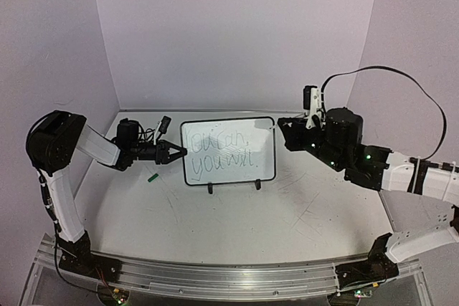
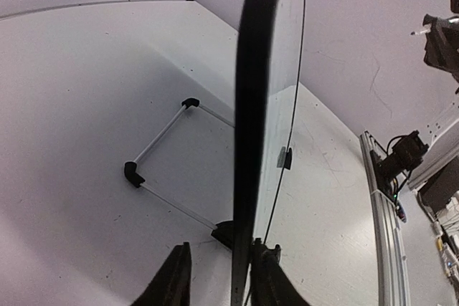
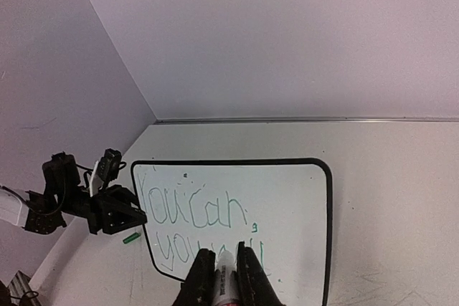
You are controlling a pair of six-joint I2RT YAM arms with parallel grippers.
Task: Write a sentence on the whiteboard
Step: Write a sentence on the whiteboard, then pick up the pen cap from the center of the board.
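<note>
The whiteboard (image 1: pixel 228 150) stands upright on its two black feet in the middle of the table. The sentence (image 1: pixel 222 151) runs across it in two thin lines, also seen in the right wrist view as sentence (image 3: pixel 197 213) in green ink. My left gripper (image 1: pixel 181 152) straddles the board's left edge; its jaws are open, and the left finger (image 2: pixel 172 277) stands apart from the black frame (image 2: pixel 251 105). Off the board's right edge, my right gripper (image 3: pixel 225 250) is shut on a white marker (image 3: pixel 226 277) that points at the lower line.
A small green cap (image 1: pixel 152 175) lies on the table left of the board, below the left gripper. The board's wire stand (image 2: pixel 165 155) reaches out behind it. Purple walls close the back and sides. An aluminium rail (image 1: pixel 215 274) runs along the near edge.
</note>
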